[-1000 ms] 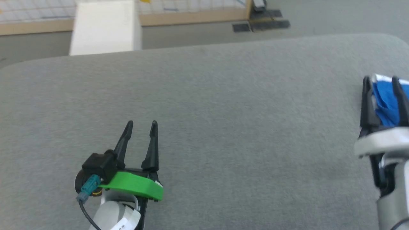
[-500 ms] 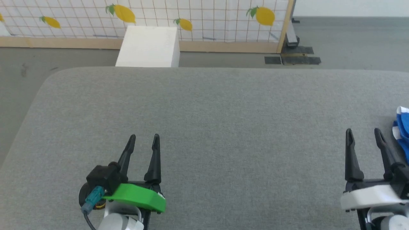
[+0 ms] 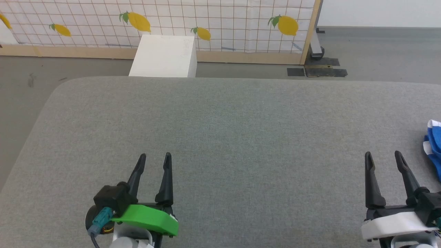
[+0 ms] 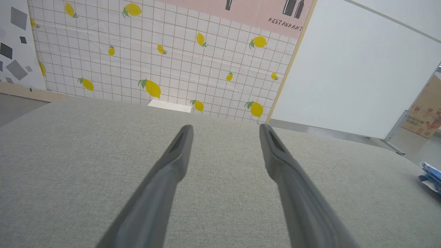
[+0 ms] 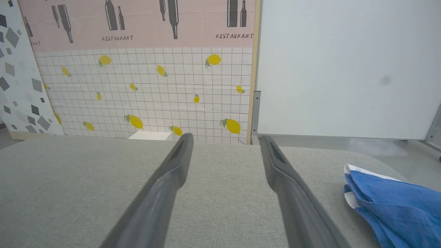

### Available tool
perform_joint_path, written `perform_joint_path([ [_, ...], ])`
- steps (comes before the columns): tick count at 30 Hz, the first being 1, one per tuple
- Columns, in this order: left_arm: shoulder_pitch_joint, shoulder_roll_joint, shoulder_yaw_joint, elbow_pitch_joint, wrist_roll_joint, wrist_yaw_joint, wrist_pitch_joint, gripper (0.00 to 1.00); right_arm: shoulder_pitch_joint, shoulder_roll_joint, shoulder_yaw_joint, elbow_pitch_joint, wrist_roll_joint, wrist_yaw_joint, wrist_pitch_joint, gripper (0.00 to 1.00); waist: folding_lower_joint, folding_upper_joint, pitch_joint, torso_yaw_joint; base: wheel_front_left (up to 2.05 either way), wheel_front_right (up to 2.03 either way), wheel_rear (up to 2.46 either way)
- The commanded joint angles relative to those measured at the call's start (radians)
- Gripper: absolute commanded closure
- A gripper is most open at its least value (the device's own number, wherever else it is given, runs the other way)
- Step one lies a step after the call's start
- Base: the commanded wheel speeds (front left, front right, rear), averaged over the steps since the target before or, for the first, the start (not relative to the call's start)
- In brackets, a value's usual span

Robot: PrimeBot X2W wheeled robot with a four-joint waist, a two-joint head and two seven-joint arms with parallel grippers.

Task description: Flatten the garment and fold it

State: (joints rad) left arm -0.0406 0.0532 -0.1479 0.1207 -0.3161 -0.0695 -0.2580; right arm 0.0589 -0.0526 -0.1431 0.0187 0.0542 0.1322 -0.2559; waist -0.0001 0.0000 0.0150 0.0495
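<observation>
The garment [image 3: 434,144], bright blue with a white edge, lies folded on the grey table at the far right border of the head view, mostly cut off. It appears as folded blue cloth in the right wrist view, garment [image 5: 392,206], and as a small patch in the left wrist view, garment [image 4: 430,174]. My right gripper [image 3: 382,156] stands open just left of it, apart from the cloth and holding nothing. At the lower left, my left gripper [image 3: 155,156] is open and empty over bare table.
The grey fabric-covered table [image 3: 220,137] has rounded corners and spans most of the head view. Beyond its far edge stand a white box [image 3: 163,57] on the floor and a lemon-patterned tiled partition [image 3: 206,20]. A white panel [image 5: 344,65] stands to the right.
The head camera has tilted up and swung, bringing the wall into view. The right gripper, which earlier had blue cloth in view behind its fingers, now stands left of the garment with empty jaws.
</observation>
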Motion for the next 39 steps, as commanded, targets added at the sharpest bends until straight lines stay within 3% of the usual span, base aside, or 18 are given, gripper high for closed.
perform_joint_path([
  [1, 0.01, -0.003, -0.002, 0.002, -0.013, 0.004, -0.004, 0.0, 0.006, 0.002, 0.004, -0.001, 0.005, -0.002, -0.006, 0.0, 0.0001, 0.0, 0.002, 0.002, 0.0, 0.0, 0.0],
  [18, 0.004, -0.003, -0.003, 0.009, -0.021, 0.012, -0.004, 0.0, 0.01, 0.002, 0.012, -0.002, 0.023, -0.002, -0.006, 0.0, 0.0001, 0.0, 0.011, 0.003, 0.0, 0.0, 0.0],
  [19, 0.0, 0.0, -0.002, 0.007, -0.02, 0.009, 0.0, 1.0, 0.001, 0.0, 0.011, 0.0, 0.018, 0.0, 0.0, 1.0, 0.0001, 0.0, 0.011, 0.003, 0.0, 0.0, 0.0],
  [39, 0.002, 0.0, 0.008, -0.001, 0.0, 0.012, 0.016, 1.0, -0.002, 0.0, 0.018, 0.0, 0.013, 0.0, 0.015, 1.0, 0.0001, 0.0, 0.01, 0.0, 0.0, 0.0, 0.0],
])
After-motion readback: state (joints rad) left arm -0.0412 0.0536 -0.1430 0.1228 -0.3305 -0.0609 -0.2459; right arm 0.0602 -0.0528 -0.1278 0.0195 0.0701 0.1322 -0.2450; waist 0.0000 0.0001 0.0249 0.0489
